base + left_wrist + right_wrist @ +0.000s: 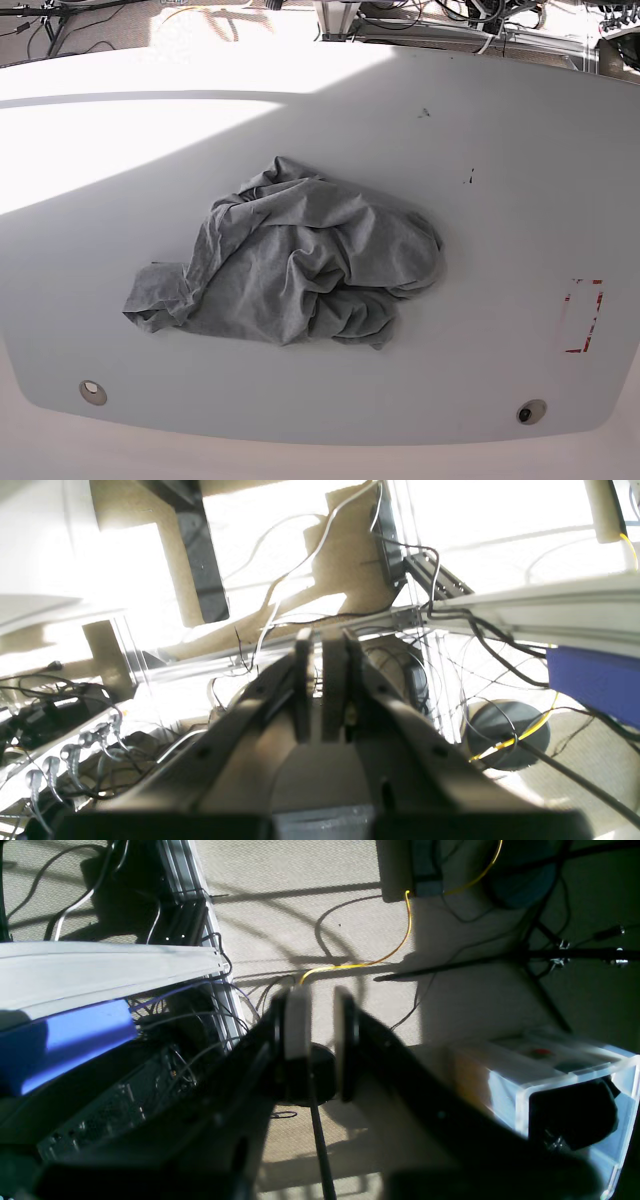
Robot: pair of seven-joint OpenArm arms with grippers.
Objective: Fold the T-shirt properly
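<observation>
So the grey T-shirt is lying in a crumpled heap around the middle of the white table, folds bunched up on themselves and one bit sticking out toward the side where the right arm belongs. Neither arm shows over the tabletop in the base view.

Going by the wrist views, both are hanging well away from the cloth, out over the floor clutter. The left gripper points at the floor around the metal frame and loose cables, its fingers drawn together, nothing gripped. The right gripper also aims at the floor, near the yellow cable and a round black base, fingers blurry with a narrow gap between them, and nothing in there either.
</observation>
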